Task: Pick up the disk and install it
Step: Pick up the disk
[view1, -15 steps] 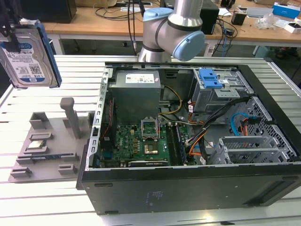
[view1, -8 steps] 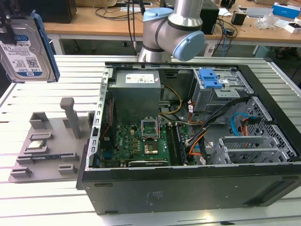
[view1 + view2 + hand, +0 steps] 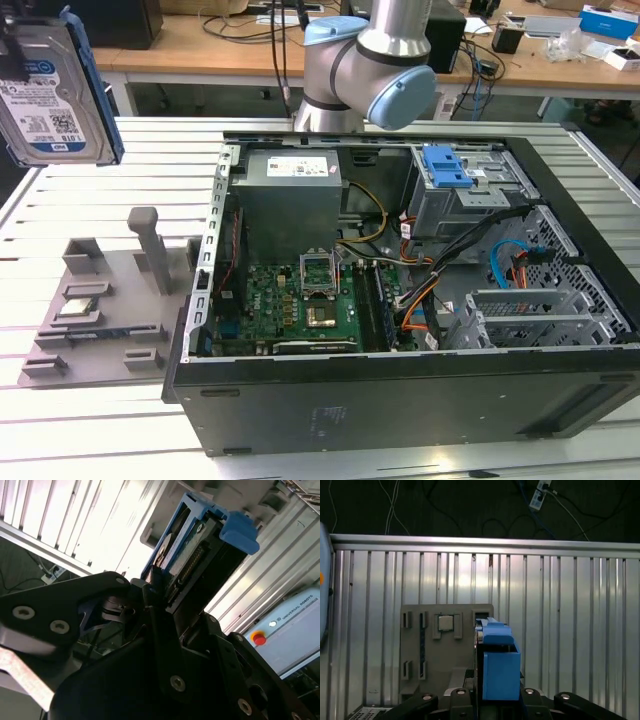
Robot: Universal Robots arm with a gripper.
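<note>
The disk [image 3: 50, 95], a silver drive with a white-and-blue label and blue rails, hangs high in the air at the exterior view's far left, well above the slatted table. My gripper [image 3: 160, 587] is shut on it, its black fingers clamping the drive's upper end. In the second wrist view the disk [image 3: 192, 545] sticks out beyond the fingers with its connector edge and a blue rail tab showing. The first wrist view has the disk [image 3: 497, 665] edge-on between the gripper [image 3: 495, 702] fingers, over the grey fixture plate [image 3: 445, 645].
An open computer case [image 3: 400, 400] lies on the table, with a grey drive cage topped by a blue latch [image 3: 447, 168] at its far right corner. Left of it sits the grey fixture plate [image 3: 100, 300] with an upright post [image 3: 148, 245] and a small silver chip [image 3: 78, 307].
</note>
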